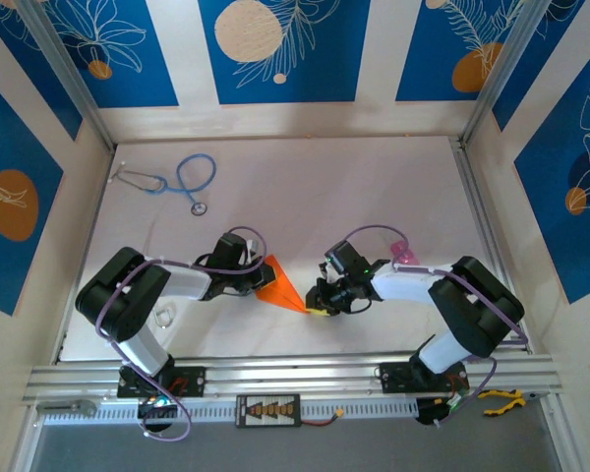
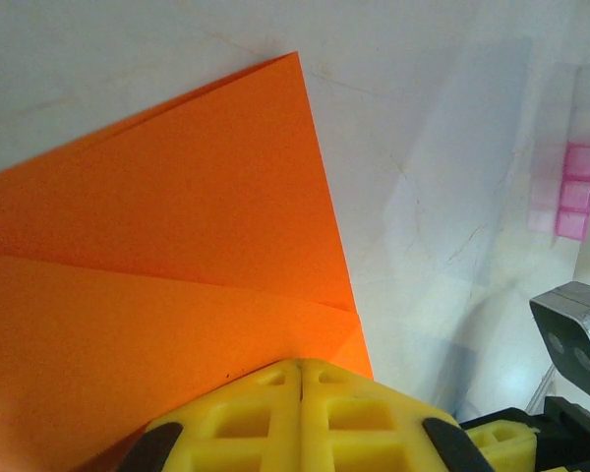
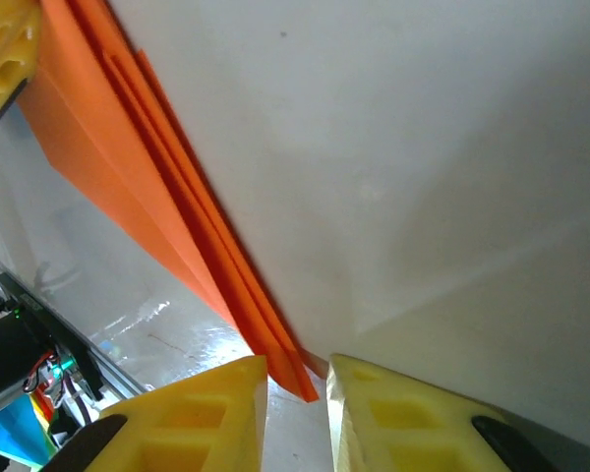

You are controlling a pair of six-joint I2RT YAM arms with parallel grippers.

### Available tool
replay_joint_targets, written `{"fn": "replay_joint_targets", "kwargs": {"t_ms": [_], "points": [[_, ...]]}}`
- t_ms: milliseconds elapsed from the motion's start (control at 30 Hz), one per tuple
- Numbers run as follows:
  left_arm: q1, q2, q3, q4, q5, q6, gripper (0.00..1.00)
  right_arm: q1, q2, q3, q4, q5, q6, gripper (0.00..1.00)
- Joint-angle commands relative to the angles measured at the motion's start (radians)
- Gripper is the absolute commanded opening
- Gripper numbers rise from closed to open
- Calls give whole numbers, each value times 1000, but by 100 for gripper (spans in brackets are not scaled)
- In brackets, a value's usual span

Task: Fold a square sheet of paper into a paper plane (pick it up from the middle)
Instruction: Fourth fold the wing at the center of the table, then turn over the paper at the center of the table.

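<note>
Orange paper plane (image 1: pixel 278 286) sits just below the middle of the top view, on the white worktop (image 1: pixel 374 187), between the two tools. The left tool (image 1: pixel 257 281) is at its wide end and the right tool (image 1: pixel 316 308) at its narrow tip.

Well apart from it, in the upper left of the worktop, lies a blue stethoscope (image 1: pixel 182 180). A small pink thing (image 1: pixel 405 256) lies right of centre, just behind the right arm's forearm. In the left wrist view it (image 2: pixel 573 192) appears at the right edge, beyond the paper. Yellow-handled pliers (image 1: pixel 501 398) rest on the rail at the lower right.

The paper is a pointed triangular dart, wide at the upper left and tapering to the lower right. In the left wrist view the paper plane (image 2: pixel 177 246) shows broad flat panels with a crease running across, one layer over another. The left tool (image 2: pixel 300 379) has its yellow fingers pressed together, clamped on the paper's edge at the bottom of the frame.

In the right wrist view the paper plane (image 3: pixel 177 236) runs diagonally from upper left to bottom centre, several folded layers showing along its edge. The right tool (image 3: pixel 297 369) has its fingers slightly apart, the tip lying in the gap.
</note>
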Motion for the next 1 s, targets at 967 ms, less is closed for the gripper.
{"fn": "replay_joint_targets", "kwargs": {"t_ms": [967], "points": [[16,20,-8,-51,-16,-24,2,1,72,8,182,-121,2,20]]}}
